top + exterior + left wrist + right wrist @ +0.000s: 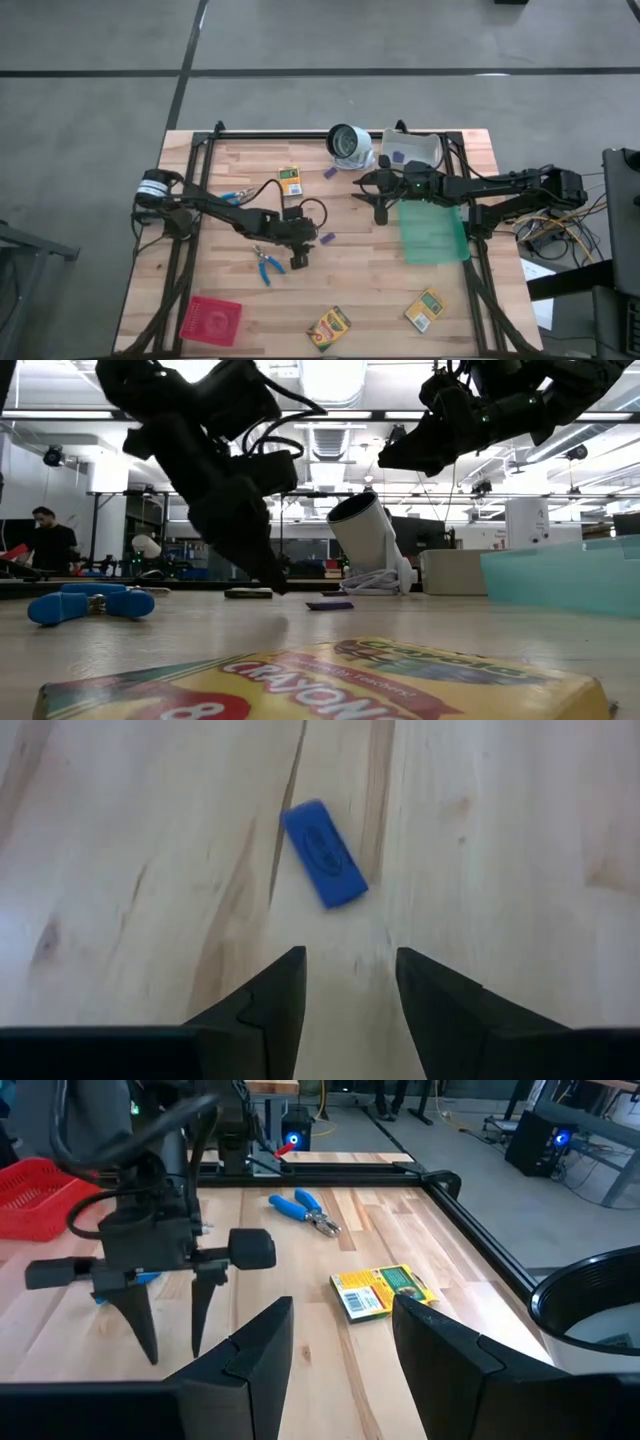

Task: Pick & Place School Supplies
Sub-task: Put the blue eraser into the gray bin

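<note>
At the near edge of the bench [240, 290] lie two crayon boxes [328, 326], one [424, 309] more to the right, and a red tray [210, 320] on the left. Only one of the school supplies looks put away so far, so I think most of the job is left.

In the middle, the left tool [299, 262] hangs with its fingers apart and empty, just above a small purple piece [325, 854]. The blue-handled scissor tool [266, 265] lies just left of it. There is open wood all around.

Farther off, the right tool [380, 210] is loose and empty too, beside the green bin [432, 232]. A third crayon box [290, 180] and the white bin [412, 150] sit near the far edge.
</note>
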Controlling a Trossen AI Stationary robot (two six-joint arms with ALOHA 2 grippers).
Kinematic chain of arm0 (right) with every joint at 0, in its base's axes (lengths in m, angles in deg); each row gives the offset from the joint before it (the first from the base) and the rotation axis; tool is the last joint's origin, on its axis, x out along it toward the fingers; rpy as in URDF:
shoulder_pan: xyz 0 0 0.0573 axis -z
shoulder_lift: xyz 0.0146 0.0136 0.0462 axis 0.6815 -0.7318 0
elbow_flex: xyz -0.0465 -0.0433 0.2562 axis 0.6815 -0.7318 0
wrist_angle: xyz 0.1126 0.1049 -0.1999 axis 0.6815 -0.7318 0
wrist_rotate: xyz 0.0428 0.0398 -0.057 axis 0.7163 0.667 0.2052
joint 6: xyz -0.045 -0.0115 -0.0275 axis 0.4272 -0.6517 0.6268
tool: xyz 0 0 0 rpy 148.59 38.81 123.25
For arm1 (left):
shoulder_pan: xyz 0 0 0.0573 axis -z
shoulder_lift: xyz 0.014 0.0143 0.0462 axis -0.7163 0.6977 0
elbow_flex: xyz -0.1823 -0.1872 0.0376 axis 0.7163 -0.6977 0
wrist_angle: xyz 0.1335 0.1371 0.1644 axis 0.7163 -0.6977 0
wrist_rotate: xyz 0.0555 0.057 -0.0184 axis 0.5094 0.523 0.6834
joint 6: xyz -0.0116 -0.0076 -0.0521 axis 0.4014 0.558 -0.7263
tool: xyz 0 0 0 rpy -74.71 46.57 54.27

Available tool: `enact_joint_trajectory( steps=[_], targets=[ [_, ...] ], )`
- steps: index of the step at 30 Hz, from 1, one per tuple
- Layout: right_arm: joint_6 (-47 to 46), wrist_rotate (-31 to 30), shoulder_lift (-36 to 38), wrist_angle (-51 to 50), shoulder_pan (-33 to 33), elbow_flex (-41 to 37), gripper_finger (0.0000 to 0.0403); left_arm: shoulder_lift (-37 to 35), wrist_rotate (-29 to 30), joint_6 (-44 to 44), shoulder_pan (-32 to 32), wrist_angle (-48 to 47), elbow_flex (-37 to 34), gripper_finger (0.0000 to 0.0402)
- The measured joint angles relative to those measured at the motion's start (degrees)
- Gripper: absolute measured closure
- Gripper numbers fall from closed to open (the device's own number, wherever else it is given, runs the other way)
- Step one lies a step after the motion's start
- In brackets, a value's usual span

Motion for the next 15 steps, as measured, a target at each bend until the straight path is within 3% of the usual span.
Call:
enact_joint_trajectory(
  steps=[15],
  targets=[
    [0.0, 0.0, 0.0, -0.02, 0.0, 0.02, 0.0234, 6.65, 1.13, 2.18, -0.02, 6.29, 0.94, 0.0239]
  ],
)
